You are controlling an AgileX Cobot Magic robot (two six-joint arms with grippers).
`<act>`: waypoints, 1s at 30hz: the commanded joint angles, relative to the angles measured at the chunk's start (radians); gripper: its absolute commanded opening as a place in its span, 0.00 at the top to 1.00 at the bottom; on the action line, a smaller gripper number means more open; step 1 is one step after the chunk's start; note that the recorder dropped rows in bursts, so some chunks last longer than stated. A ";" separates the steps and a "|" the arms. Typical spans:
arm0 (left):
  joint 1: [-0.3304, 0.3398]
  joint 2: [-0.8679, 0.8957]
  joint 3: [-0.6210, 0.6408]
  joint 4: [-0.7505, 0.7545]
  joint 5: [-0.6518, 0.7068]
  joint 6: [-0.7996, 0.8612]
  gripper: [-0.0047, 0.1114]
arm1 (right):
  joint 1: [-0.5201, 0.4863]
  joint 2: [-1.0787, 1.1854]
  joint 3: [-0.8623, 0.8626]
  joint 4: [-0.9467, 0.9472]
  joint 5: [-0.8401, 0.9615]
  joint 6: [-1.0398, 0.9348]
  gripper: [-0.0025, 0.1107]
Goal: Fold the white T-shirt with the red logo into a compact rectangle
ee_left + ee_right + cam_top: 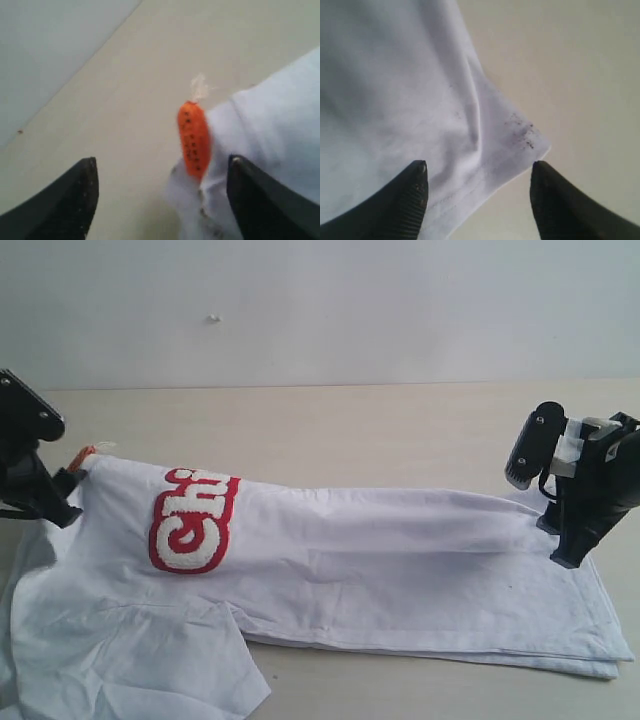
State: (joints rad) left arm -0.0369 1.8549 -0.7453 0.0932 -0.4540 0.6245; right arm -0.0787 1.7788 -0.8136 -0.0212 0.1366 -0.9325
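Sleeve of the white T-shirt lies frontmost. Long axis runs from left pincer to right pincer; both released.

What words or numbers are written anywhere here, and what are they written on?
"Chi": fuzzy white letters in the red logo on the white T-shirt, lying sideways; the rest of the word runs out of sight at the fold.
Dark marks on the orange neck tag: too blurred to read.
No other writing shows.
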 commanded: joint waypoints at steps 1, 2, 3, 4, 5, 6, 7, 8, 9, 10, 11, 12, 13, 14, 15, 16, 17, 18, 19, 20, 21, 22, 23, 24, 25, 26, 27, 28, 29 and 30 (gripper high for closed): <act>0.088 -0.041 0.001 -0.035 -0.033 0.028 0.36 | -0.003 0.002 -0.006 -0.005 0.003 0.021 0.46; 0.110 -0.044 0.001 -0.035 -0.033 0.028 0.36 | -0.003 0.002 -0.006 -0.005 0.003 0.021 0.46; 0.125 -0.047 0.001 -0.035 -0.033 0.028 0.36 | -0.003 0.002 -0.006 -0.005 0.003 0.021 0.46; 0.142 -0.047 0.001 -0.035 -0.033 0.028 0.36 | -0.003 0.002 -0.006 -0.005 0.005 0.021 0.46; 0.156 -0.047 0.001 -0.035 -0.033 0.028 0.36 | -0.003 0.002 -0.006 -0.005 0.005 0.021 0.46; 0.162 -0.047 0.001 -0.035 -0.033 0.028 0.36 | -0.003 0.002 -0.006 -0.005 0.006 0.021 0.46; 0.168 -0.047 0.001 -0.035 -0.031 0.025 0.36 | -0.003 0.002 -0.006 -0.005 0.009 0.023 0.46; 0.168 -0.047 0.001 -0.035 -0.031 0.025 0.36 | -0.003 0.002 -0.006 -0.005 0.011 0.023 0.46; 0.167 -0.049 0.001 -0.035 -0.031 0.019 0.36 | -0.003 0.002 -0.006 -0.005 0.011 0.023 0.46; 0.165 -0.056 0.001 -0.035 -0.022 -0.004 0.36 | -0.003 0.002 -0.006 0.001 0.012 0.023 0.46; 0.161 -0.069 0.001 -0.035 -0.005 -0.058 0.36 | -0.003 0.002 -0.006 0.015 0.012 0.023 0.46; 0.158 -0.080 0.001 -0.035 0.008 -0.114 0.36 | -0.003 0.002 -0.006 0.037 0.013 0.028 0.46; 0.158 -0.103 0.001 -0.035 0.033 -0.180 0.37 | -0.003 0.002 -0.006 0.058 0.015 0.041 0.47; 0.158 -0.122 0.001 -0.035 0.050 -0.254 0.40 | -0.003 0.000 -0.006 0.080 0.015 0.055 0.48; 0.158 -0.138 0.001 -0.035 0.065 -0.329 0.43 | -0.003 0.000 -0.006 0.100 0.017 0.068 0.49; 0.158 -0.159 0.001 -0.035 0.093 -0.377 0.49 | -0.003 0.000 -0.006 0.124 0.023 0.087 0.50; 0.158 -0.179 0.001 -0.035 0.132 -0.449 0.56 | -0.003 0.000 -0.006 0.145 0.033 0.108 0.53; 0.158 -0.195 0.001 -0.032 0.184 -0.488 0.65 | -0.003 0.000 -0.006 0.158 0.044 0.126 0.56; 0.158 -0.207 0.001 -0.030 0.243 -0.504 0.72 | -0.003 0.000 -0.006 0.177 0.053 0.134 0.61; 0.158 -0.216 0.001 -0.030 0.296 -0.520 0.81 | -0.003 0.000 -0.006 0.194 0.060 0.134 0.65; 0.158 -0.219 0.001 -0.030 0.363 -0.525 0.91 | -0.003 0.000 -0.006 0.207 0.069 0.134 0.70; 0.158 -0.224 0.001 -0.030 0.426 -0.528 0.96 | -0.003 0.000 -0.006 0.213 0.077 0.134 0.73; 0.158 -0.228 0.001 -0.032 0.488 -0.552 0.95 | -0.003 0.000 -0.006 0.221 0.084 0.134 0.77; 0.158 -0.231 0.001 -0.032 0.532 -0.583 0.95 | -0.003 0.000 -0.006 0.236 0.094 0.134 0.80; 0.158 -0.237 0.001 -0.035 0.574 -0.608 0.95 | -0.003 0.000 -0.006 0.248 0.101 0.134 0.82; 0.158 -0.245 0.001 -0.036 0.631 -0.634 0.95 | -0.003 -0.004 -0.006 0.258 0.104 0.134 0.84; 0.158 -0.255 0.001 -0.036 0.676 -0.632 0.95 | -0.003 -0.009 -0.006 0.267 0.104 0.134 0.86; 0.158 -0.266 0.001 -0.036 0.707 -0.630 0.95 | -0.003 -0.013 -0.006 0.276 0.104 0.134 0.88; 0.158 -0.305 0.001 -0.093 0.767 -0.630 0.92 | -0.003 -0.034 -0.006 0.287 0.104 0.134 0.90; 0.158 -0.323 0.001 -0.129 0.796 -0.624 0.89 | -0.003 -0.044 -0.006 0.299 0.104 0.134 0.90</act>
State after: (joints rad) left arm 0.1256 1.5850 -0.7453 0.0444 0.2554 0.0105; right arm -0.0787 1.7664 -0.8136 0.2497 0.2401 -0.8014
